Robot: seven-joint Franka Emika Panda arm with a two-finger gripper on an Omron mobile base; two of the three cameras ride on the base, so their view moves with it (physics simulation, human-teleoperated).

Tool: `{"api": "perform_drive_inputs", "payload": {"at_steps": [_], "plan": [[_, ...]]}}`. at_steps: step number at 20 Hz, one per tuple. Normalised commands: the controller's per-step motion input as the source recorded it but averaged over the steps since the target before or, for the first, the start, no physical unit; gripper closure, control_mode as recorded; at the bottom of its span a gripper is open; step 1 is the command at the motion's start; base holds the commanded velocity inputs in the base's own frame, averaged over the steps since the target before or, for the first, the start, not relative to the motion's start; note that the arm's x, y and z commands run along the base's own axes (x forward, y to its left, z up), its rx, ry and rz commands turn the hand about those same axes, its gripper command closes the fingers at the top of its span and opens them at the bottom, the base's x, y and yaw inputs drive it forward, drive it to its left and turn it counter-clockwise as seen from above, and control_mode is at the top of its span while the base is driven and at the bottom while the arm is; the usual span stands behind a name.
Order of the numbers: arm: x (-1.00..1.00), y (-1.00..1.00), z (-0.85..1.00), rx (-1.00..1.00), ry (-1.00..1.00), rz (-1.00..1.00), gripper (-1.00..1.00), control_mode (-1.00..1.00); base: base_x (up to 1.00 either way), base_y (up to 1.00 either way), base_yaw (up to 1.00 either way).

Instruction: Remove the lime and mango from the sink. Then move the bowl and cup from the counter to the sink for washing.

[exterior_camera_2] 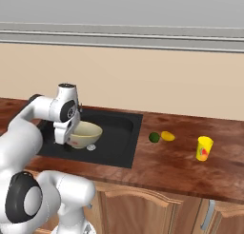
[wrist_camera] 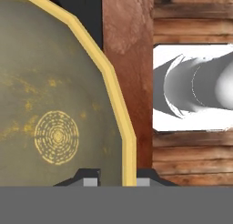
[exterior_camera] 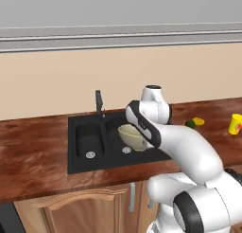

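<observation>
The olive-tan bowl (exterior_camera: 131, 135) (exterior_camera_2: 86, 132) is held in the air above the large basin of the black sink (exterior_camera: 87, 132) (exterior_camera_2: 119, 133), tilted slightly. My gripper (wrist_camera: 117, 182) is shut on the bowl's yellow rim (wrist_camera: 129, 168), one fingertip inside and one outside. In the hand view the bowl's speckled inside (wrist_camera: 50, 104) is on the left. On the counter (exterior_camera_2: 176, 166) right of the sink lie the dark green lime (exterior_camera: 190, 123) (exterior_camera_2: 154, 137) and the yellow-orange mango (exterior_camera: 199, 121) (exterior_camera_2: 167, 136), close together. Farther right stands the yellow cup (exterior_camera: 235, 123) (exterior_camera_2: 204, 148).
A dark faucet (exterior_camera: 99, 103) rises behind the divider between the basins. The small basin (exterior_camera: 88, 141) lies left of the bowl. Light wooden cabinets (exterior_camera: 85, 210) run under the counter. A beige wall backs the counter.
</observation>
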Motion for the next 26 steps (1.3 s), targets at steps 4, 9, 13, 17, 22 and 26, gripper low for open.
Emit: {"api": "perform_drive_inputs", "payload": {"at_steps": [4, 9, 13, 17, 22, 26], "plan": [[0.12, -0.25, 0.00, 0.00, 0.00, 0.00, 1.00, -1.00, 0.00, 0.00, 0.00], [0.14, -0.23, 0.00, 0.00, 0.00, 0.00, 1.00, -1.00, 0.00, 0.00, 0.00], [0.16, -0.20, 0.00, 0.00, 0.00, 0.00, 1.00, -1.00, 0.00, 0.00, 0.00], [0.17, -0.20, 0.00, 0.00, 0.00, 0.00, 1.00, -1.00, 0.00, 0.00, 0.00], [0.19, -0.17, 0.00, 0.00, 0.00, 0.00, 1.00, -1.00, 0.00, 0.00, 0.00], [0.21, -0.11, 0.00, 0.00, 0.00, 0.00, 1.00, -1.00, 0.00, 0.00, 0.00]]}}
